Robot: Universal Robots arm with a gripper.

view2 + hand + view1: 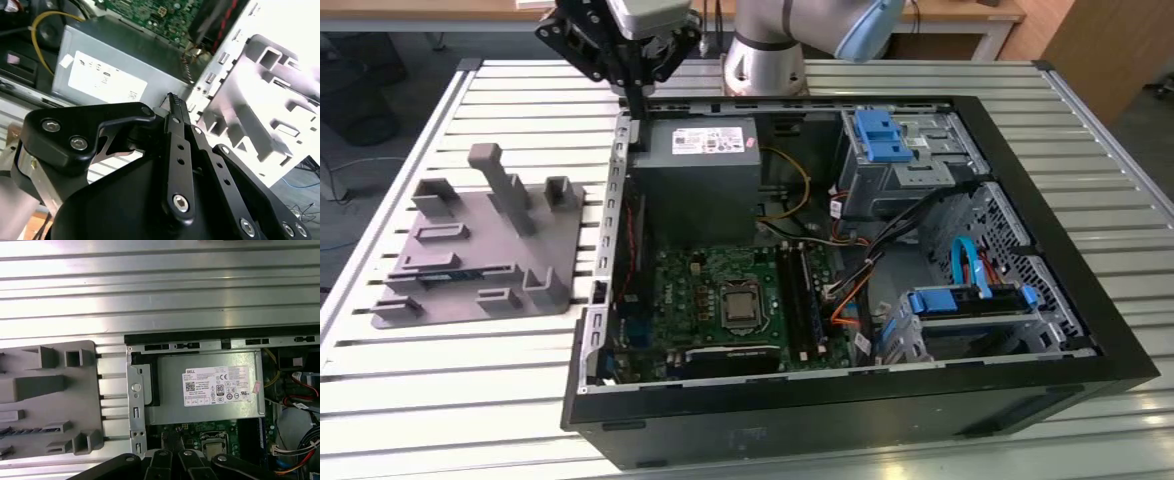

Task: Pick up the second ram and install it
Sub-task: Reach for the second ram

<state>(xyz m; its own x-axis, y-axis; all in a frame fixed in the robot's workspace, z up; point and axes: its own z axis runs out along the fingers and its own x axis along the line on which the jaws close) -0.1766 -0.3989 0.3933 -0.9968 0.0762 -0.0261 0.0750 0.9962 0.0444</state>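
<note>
- The pick-up was judged not yet done: the gripper (636, 96) was seen above the back edge of the open computer case (1067, 200), well apart from the memory stick.
- Its jaws were drawn narrow, tips together, and nothing was seen held between them.
- The memory stick (30, 430) was found on edge in a slot of the grey holder (480, 240), on the table beside the case.
- Both picking and fitting into the green board (700, 290) were judged left to do.
- Counted: one gripper, one holder, one case, one stick in the holder.

One computer case (787, 432), one gray fixture (470, 222)
</note>
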